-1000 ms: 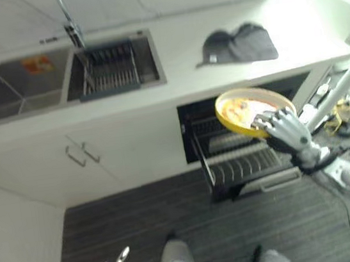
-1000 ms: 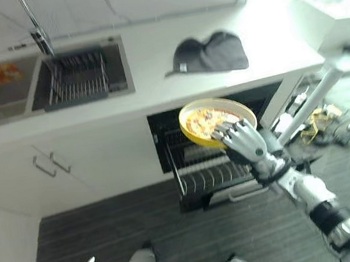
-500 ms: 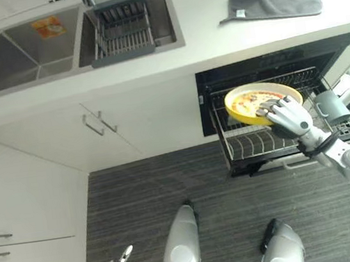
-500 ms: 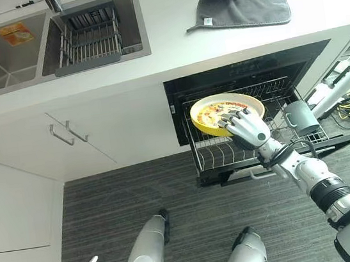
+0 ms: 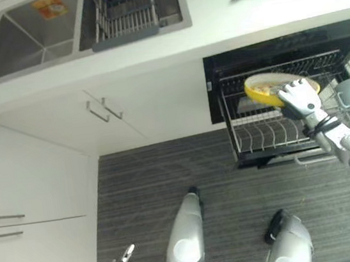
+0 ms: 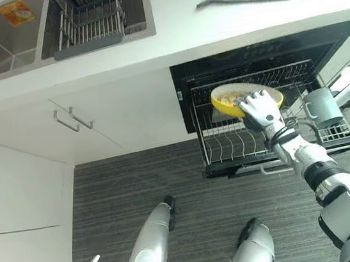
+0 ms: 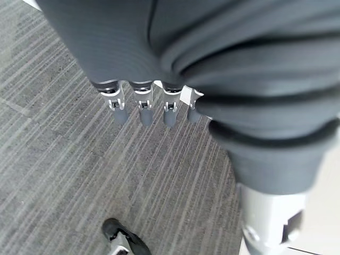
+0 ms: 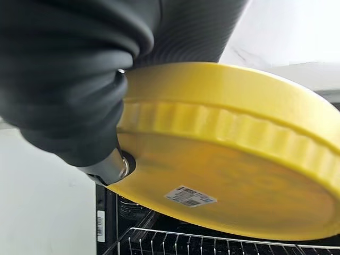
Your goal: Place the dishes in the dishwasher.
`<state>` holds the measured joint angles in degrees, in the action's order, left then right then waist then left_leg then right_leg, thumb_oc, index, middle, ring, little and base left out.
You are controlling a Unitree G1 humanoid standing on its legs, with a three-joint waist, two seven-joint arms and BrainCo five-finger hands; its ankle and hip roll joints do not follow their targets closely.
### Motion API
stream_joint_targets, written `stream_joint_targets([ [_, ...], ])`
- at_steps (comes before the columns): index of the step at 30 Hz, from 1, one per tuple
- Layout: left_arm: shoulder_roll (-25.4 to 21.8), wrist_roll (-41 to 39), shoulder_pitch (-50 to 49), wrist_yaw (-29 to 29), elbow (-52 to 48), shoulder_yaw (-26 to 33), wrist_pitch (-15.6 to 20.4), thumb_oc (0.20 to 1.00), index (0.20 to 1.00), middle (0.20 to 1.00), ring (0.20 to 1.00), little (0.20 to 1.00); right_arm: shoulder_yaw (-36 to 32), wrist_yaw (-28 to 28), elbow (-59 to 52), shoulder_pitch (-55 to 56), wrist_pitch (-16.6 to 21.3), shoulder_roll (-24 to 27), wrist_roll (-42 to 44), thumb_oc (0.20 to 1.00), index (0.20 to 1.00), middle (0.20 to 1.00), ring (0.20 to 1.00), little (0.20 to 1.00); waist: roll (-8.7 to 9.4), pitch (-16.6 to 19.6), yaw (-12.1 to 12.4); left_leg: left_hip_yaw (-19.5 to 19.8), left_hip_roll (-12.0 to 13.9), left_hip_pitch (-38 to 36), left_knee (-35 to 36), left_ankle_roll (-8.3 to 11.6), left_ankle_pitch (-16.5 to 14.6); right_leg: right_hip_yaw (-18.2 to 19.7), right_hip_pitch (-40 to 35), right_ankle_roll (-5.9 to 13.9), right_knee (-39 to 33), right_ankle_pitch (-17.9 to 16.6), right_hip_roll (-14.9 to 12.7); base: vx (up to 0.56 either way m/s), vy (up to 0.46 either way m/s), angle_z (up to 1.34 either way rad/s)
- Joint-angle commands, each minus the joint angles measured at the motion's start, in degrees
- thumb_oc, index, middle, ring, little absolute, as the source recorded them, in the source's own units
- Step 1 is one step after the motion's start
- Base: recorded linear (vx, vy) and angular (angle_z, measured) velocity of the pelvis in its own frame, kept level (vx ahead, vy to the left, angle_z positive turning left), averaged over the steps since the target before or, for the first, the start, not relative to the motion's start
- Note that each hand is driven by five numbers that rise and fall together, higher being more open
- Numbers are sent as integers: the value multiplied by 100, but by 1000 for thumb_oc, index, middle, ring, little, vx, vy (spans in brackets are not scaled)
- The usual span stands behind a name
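Yellow dish [image 6: 243, 96] rides in the right hand [image 6: 257, 111], fingers clasping its rim, above the pulled-out dishwasher rack [image 6: 229, 146] (grey mug [image 6: 322, 108] already aboard). Not yet set down; left hand [image 7: 154, 103] hangs relaxed.

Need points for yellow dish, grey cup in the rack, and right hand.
yellow dish [image 6: 226, 100], right eye view, on its near rim left of the fingers.
grey cup [image 6: 321, 107], right eye view, on its side wall.
right hand [image 6: 259, 109], right eye view, on the back of the hand.
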<state>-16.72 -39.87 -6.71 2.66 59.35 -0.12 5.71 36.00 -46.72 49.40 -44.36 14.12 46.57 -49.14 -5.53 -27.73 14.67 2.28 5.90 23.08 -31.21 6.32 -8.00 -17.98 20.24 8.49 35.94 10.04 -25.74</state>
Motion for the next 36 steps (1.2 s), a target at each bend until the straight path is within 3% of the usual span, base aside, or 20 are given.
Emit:
stream_joint_targets([
  [1,-373,-188,-145,28,-92,-166,25,1000,1000,1000,1000,1000,-39,-91,-172,-623,-61,-89,428,200,200,200,200,200,52,317,134,-46,-38,80,-41,-147,-131,-7,34,-92,102,68,154,-79,-16,5],
  [3,-417,-232,-94,13,-207,-242,46,1000,1000,1000,1000,1000,145,10,15,-979,-101,-27,368,200,200,200,200,200,23,227,216,-11,-75,272,-41,-176,-82,8,248,-78,163,48,121,-91,-46,2],
  [4,-450,-228,-71,8,-203,-258,79,1000,1000,1000,1000,1000,231,18,133,-1133,-168,-41,381,200,200,200,200,200,13,166,258,6,-69,294,-131,-158,-217,62,308,-18,299,174,108,-56,-62,5],
  [14,-697,-269,-75,5,-570,-219,231,1000,1000,1000,1000,1000,445,94,847,-1887,-627,20,582,200,200,200,200,200,23,-94,512,118,-225,910,-72,-274,-70,96,935,-19,449,136,141,-42,-56,6],
  [21,-738,-405,-103,140,-675,-178,440,1000,1000,1000,1000,1000,323,-122,1103,-1880,-941,9,619,200,200,200,200,200,-84,-200,532,107,-319,1269,-235,-337,-93,157,1315,-55,709,191,111,-6,-10,0],
  [23,-755,-458,-101,98,-750,-189,531,1000,1000,1000,1000,1000,318,-189,1150,-1894,-1066,11,491,200,200,200,200,200,-133,-203,523,91,-328,1400,-272,-345,-83,187,1455,-63,776,201,89,-25,8,2],
  [24,-784,-514,-156,-90,-915,-155,814,1000,1000,1000,1000,1000,307,-353,1150,-1860,-1332,66,404,200,200,200,200,200,-214,-206,514,87,-371,1636,-348,-369,-75,236,1719,-76,873,197,67,-41,12,5],
  [28,-820,-599,-176,-216,-956,-69,1230,1000,1000,1000,1000,1000,296,-476,1262,-1848,-1589,24,407,200,200,200,200,200,-285,-206,521,63,-407,1929,-403,-377,-43,298,2026,-108,961,209,79,-36,-5,0],
  [29,-813,-675,-139,-223,-936,-26,1384,1000,1000,1000,1000,1000,303,-356,1309,-1798,-1510,-20,438,200,200,200,200,200,-299,-206,512,51,-410,2032,-422,-387,-37,320,2141,-121,1008,228,81,-44,-3,-2],
  [36,-842,-829,-18,-34,-955,-11,1333,1000,1000,1000,1000,1000,417,330,1332,-1414,-1161,-314,464,200,200,200,200,200,-330,-206,486,30,-425,2300,-603,-412,-87,368,2428,-163,1179,285,80,-4,1,0],
])
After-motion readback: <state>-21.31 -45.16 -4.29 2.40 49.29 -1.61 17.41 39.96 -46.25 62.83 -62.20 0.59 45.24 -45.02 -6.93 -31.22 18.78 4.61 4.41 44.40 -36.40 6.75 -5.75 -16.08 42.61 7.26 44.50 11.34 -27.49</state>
